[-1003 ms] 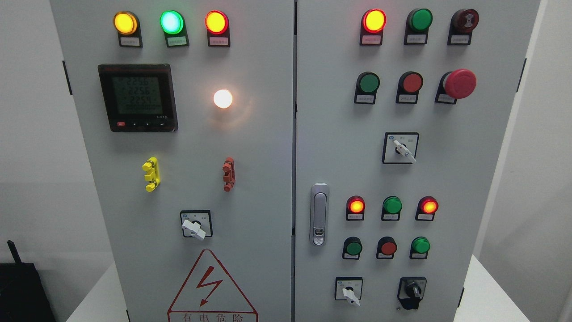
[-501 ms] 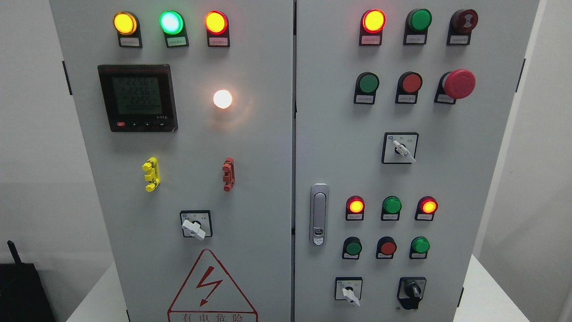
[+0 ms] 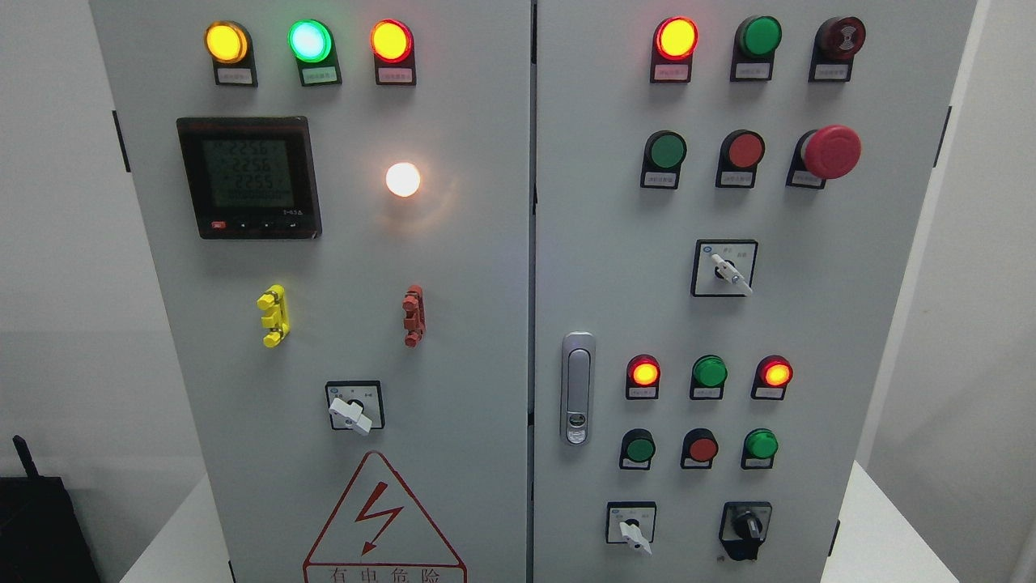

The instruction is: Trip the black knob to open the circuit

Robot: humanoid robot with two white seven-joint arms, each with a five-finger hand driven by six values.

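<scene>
Black rotary knob [image 3: 746, 528] on grey metal cabinet [image 3: 809, 324] seen untouched, apparently unturned; no hand visible, state unknown; tripping left undone.

Even, fairly bright room light falls on the grey cabinet [image 3: 486, 324], and the picture is sharp throughout. The white lamp [image 3: 403, 179] is blown out and throws a warm halo on the panel; the lit red and amber indicators glow overexposed; shadows are soft
</scene>
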